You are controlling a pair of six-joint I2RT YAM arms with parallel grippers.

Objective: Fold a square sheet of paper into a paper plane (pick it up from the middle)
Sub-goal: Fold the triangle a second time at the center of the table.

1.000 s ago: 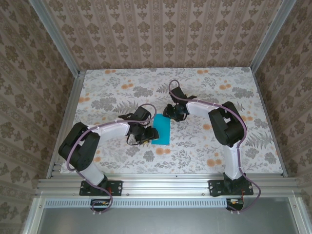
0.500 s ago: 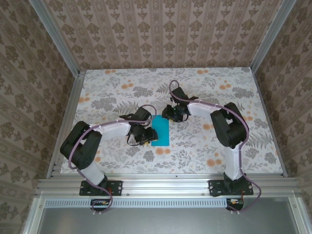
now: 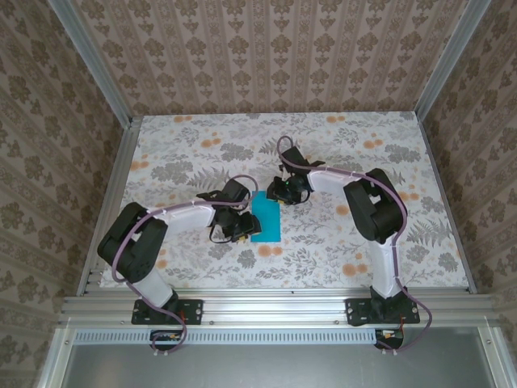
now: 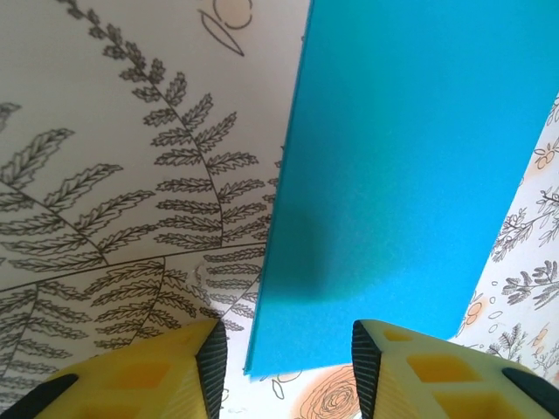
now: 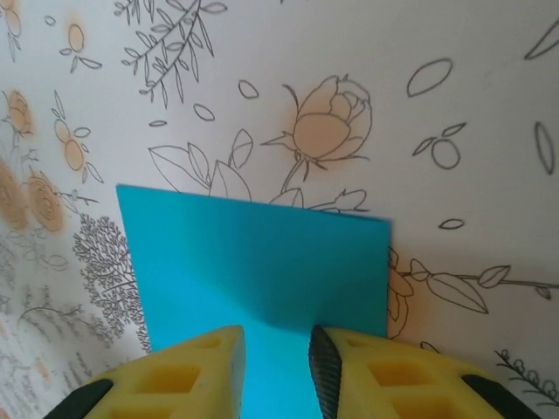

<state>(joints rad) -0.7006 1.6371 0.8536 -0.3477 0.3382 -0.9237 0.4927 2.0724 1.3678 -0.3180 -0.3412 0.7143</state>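
Jaws of the left gripper (image 4: 281, 358) parted at 9 o'clock of the square sheet of paper (image 3: 266, 217), right gripper (image 5: 276, 367) jaws narrower but released at 12 o'clock, maybe touching it, sheet flat mid-surface (image 3: 339, 242).

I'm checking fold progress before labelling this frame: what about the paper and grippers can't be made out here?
Layers or creases in the square sheet of paper: too small in the top view.
Its nearest edge, right wrist view: hidden behind the right gripper.
Its far end, left wrist view: cut off by the top edge.
Whether the left gripper touches it: height unreadable looking along the fingers.
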